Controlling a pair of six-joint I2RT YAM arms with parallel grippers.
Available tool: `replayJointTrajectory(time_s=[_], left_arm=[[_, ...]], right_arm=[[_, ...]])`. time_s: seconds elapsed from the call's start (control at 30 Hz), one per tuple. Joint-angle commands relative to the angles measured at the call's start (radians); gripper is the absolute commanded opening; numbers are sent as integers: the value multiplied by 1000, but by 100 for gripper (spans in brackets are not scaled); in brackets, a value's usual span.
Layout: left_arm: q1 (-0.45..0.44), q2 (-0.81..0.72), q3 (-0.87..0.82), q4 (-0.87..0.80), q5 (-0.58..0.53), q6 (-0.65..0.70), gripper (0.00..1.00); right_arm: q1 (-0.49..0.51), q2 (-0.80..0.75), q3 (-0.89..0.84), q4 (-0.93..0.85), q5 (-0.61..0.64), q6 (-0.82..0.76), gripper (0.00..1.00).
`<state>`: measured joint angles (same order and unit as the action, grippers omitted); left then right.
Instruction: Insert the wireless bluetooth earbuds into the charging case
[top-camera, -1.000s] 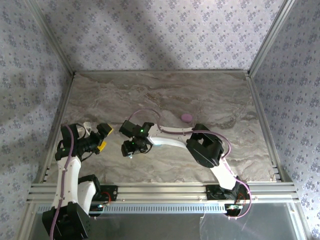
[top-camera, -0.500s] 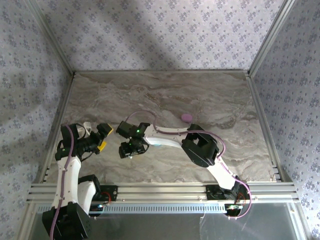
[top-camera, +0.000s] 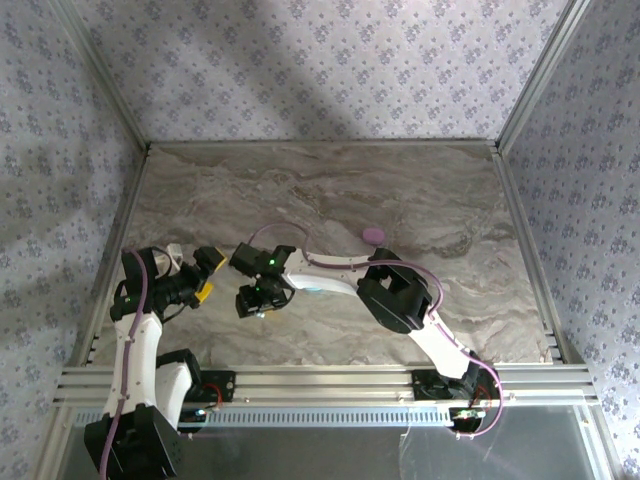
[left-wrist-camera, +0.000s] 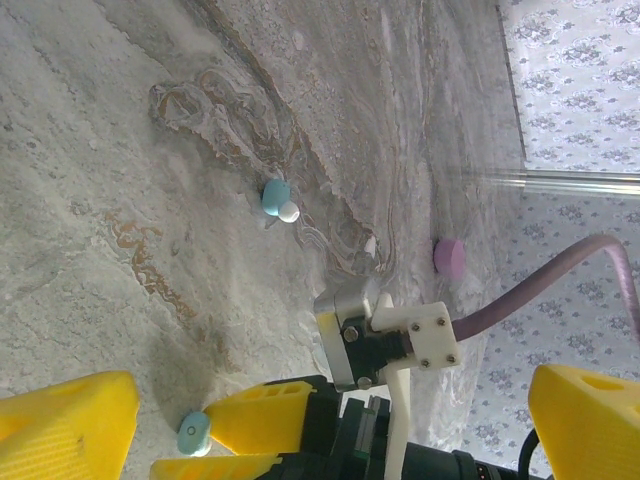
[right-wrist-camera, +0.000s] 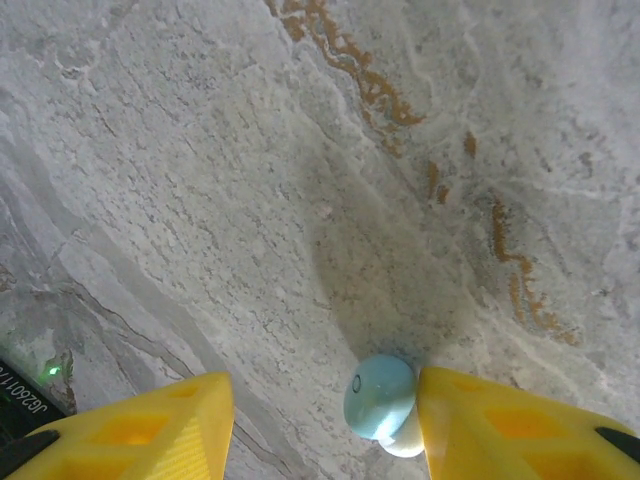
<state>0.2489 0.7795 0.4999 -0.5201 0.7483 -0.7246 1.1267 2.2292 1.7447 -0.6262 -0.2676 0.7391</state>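
The marble-patterned bench (top-camera: 330, 190) stands between flowered walls. Well left of the pink pod (top-camera: 373, 235), the left gripper (top-camera: 209, 276) hangs on a folded arm, its fingers spread wide with nothing between them. The right arm stretches low across the bench, also left of the pod. The right gripper (right-wrist-camera: 322, 396) is half open, gripping nothing. One blue earbud (right-wrist-camera: 379, 396) lies on the bench against one of its fingers, clear of the other. A second blue earbud (left-wrist-camera: 273, 195) lies between that gripper and the pod, making two earbuds and one pod. What the pod holds cannot be told.

Overhead camera looks down; wrist cameras skim table (top-camera: 330, 190).
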Motion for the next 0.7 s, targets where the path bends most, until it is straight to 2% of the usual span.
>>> replayJointTrajectory(time_s=[0.0, 0.5, 0.6, 0.67], left_arm=[[8, -15, -6, 1, 26, 9, 100], [10, -4, 60, -40, 11, 27, 100], [26, 16, 111, -64, 20, 45, 100], [43, 33, 162, -102, 21, 75, 100]], right_arm=[[2, 15, 46, -62, -11, -31, 53], [6, 49, 142, -156, 29, -97, 53], [16, 46, 171, -200, 88, -103, 52], [28, 43, 203, -245, 155, -104, 46]])
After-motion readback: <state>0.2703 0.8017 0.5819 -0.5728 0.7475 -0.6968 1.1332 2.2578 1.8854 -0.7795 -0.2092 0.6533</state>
